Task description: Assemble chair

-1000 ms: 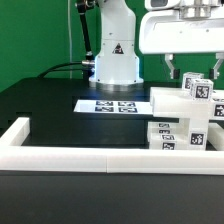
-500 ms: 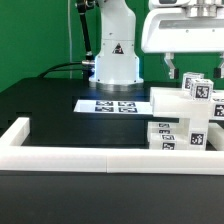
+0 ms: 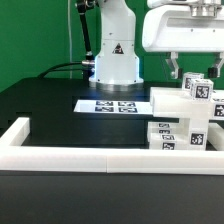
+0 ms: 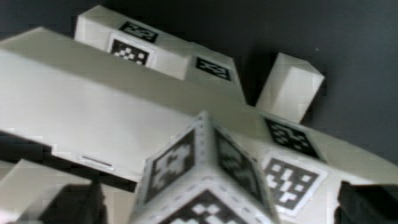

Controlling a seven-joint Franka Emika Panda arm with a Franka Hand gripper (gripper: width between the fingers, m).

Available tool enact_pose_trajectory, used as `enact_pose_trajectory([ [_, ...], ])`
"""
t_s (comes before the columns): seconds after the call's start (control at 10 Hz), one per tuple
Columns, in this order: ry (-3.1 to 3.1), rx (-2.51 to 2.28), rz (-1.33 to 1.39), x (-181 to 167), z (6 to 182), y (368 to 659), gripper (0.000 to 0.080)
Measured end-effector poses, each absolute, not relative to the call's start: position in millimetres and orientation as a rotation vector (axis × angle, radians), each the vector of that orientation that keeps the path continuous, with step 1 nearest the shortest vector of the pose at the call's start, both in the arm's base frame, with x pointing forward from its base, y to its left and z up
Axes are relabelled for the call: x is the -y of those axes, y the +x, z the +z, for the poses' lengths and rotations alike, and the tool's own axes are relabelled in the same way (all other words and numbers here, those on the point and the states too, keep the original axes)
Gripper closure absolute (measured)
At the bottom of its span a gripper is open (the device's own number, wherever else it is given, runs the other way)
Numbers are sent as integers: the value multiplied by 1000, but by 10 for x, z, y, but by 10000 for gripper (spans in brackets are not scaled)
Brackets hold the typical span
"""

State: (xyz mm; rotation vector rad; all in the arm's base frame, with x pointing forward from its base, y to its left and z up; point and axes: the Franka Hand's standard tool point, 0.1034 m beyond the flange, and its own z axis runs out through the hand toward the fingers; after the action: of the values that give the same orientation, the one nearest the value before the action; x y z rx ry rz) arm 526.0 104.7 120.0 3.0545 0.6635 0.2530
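One open tool (image 3: 192,68) hangs above one tagged chair (image 3: 187,118).

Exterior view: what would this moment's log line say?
gripper: open, holding nothing | position: above chair | marker board: flat on table

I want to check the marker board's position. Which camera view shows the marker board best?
The exterior view shows it best: the marker board lies flat on the black table, in front of the robot's base, with its printed tags visible. The wrist view does not show this board; it is filled by the white chair parts seen close up.
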Motion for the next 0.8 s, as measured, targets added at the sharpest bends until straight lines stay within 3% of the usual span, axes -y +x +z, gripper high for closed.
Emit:
enact_pose_trajectory([
  [0.4, 2942, -960, 242, -997, 1201, 5271, 151],
  [0.5, 2946, -949, 242, -997, 1199, 5270, 246],
  [0.6, 2946, -949, 242, -997, 1199, 5270, 427],
  [0.7, 2946, -949, 242, -997, 1198, 5270, 515],
  [0.8, 2948, -943, 242, -996, 1197, 5270, 515],
])
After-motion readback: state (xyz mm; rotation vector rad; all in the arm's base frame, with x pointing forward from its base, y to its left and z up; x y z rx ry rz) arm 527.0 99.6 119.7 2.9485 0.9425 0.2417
